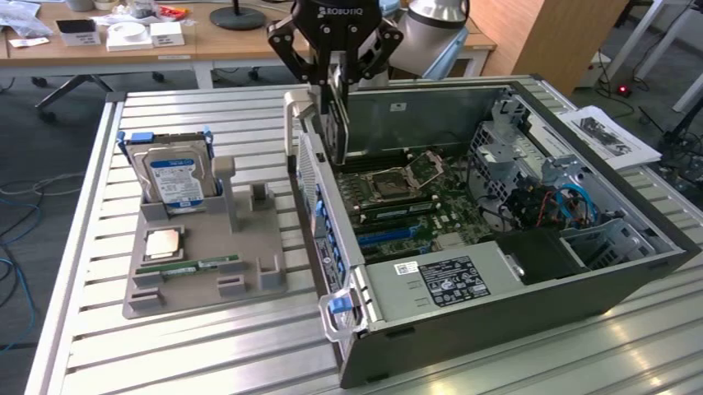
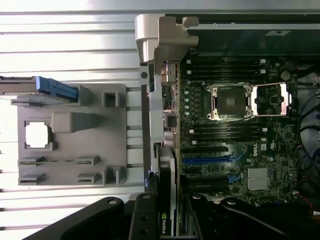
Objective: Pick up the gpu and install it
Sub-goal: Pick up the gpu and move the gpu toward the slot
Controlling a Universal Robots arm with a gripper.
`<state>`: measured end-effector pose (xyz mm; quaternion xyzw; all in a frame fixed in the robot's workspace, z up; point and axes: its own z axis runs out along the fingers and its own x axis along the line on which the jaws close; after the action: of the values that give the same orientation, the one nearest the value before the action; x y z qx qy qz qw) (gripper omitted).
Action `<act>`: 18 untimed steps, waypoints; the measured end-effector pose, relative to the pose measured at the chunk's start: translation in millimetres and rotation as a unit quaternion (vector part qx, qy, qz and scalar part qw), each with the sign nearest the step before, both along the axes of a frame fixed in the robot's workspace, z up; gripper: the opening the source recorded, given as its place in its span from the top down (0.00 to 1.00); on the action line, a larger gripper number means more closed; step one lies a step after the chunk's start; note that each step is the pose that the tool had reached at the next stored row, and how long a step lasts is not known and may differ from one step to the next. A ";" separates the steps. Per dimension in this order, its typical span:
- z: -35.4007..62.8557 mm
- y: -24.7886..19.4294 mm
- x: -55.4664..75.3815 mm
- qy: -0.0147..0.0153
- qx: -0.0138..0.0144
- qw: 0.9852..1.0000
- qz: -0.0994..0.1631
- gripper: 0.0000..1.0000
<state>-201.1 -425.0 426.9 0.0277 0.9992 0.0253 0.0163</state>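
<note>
The gripper (image 1: 342, 76) hangs over the open computer case (image 1: 615, 276), its fingers drawn in narrow and clamped on the top edge of the graphics card (image 1: 335, 123). The card hangs upright, long side horizontal, just inside the case wall on the exterior view's left, toward the far end of the motherboard (image 1: 439, 210) and close to the empty processor socket (image 1: 390, 179). Its lower edge looks raised off the board rather than seated. In the wrist view the card is seen edge-on beside the case's rear panel, in line with the blue slots (image 2: 207, 160). On the exterior view's left of the case, a grey holder (image 1: 187, 288) sits on the slatted table (image 1: 197, 354), carrying an upright hard drive (image 1: 176, 183), a processor chip (image 1: 163, 243) and a memory stick (image 1: 197, 267).
</note>
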 end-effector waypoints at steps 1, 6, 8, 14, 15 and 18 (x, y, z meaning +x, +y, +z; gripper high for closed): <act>0.0 0.1 1.6 0.000 0.000 1.000 0.000 0.73; 0.0 0.3 8.5 0.000 0.000 1.000 0.000 0.73; 0.0 0.4 11.0 0.000 0.000 1.000 0.000 0.73; 0.1 0.9 19.0 0.000 0.000 1.000 0.000 0.73; 0.0 1.0 20.9 0.000 0.000 1.000 0.000 0.73; 0.0 1.2 27.8 0.000 0.000 1.000 0.000 0.73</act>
<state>-173.2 -423.8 426.9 0.0277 0.9992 0.0255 0.0163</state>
